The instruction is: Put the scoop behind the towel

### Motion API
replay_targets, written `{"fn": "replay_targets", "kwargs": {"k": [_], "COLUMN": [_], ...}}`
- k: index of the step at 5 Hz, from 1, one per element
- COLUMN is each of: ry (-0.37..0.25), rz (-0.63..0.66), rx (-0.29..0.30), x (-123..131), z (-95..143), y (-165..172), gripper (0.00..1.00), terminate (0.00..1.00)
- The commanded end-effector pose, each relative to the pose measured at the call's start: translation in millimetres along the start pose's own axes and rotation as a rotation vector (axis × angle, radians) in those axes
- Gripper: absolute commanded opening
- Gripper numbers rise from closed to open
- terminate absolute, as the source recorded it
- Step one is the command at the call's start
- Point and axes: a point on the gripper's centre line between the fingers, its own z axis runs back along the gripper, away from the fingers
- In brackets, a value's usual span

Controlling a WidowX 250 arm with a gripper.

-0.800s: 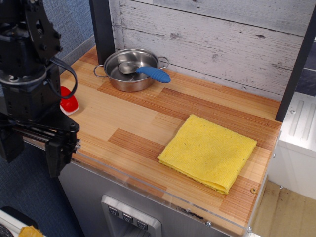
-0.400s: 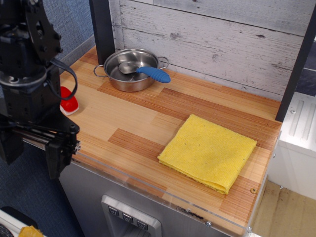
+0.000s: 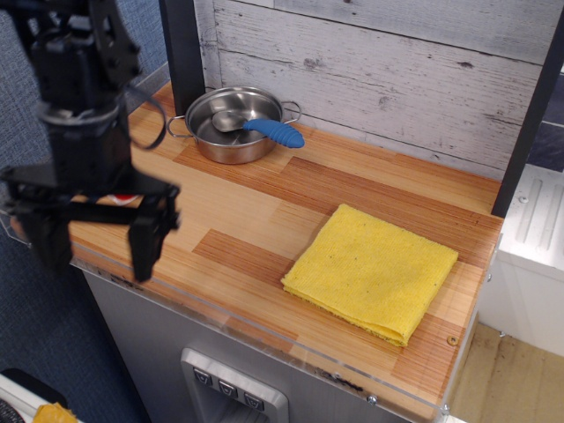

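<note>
The gripper hangs with its jaws spread wide and empty, over the counter's front-left edge, well apart from the pot. The scoop lies in that pot, blue handle over the rim. The towel lies far right of the pot.

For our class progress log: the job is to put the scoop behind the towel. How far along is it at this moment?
Nothing is done yet: the scoop lies in the pot, its blue handle over the rim. In hand: nothing; the gripper hangs open over the counter's front left edge, far from the pot. Left: reach, grasp, lift the scoop and set it behind the towel.
</note>
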Motion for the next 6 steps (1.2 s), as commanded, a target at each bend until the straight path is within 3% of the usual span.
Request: {"fn": "replay_targets", "kwargs": {"k": [1,2,3,5,6], "ry": [-0.092,-0.145,-0.133,-0.210,-0.194], "rz": [0.354,0.486,0.537,0.714,0.726], "rx": [-0.096,-0.151,-0.162,-0.156,-0.181], "x": [58,93,131,188,207], "z": [18,23,26,32,24], "y": [3,-3,-13,-30,-42], "gripper": [1.00,1.00,1.00,1.00,1.00], "terminate": [0.00,0.00,0.00,0.00,0.00]}}
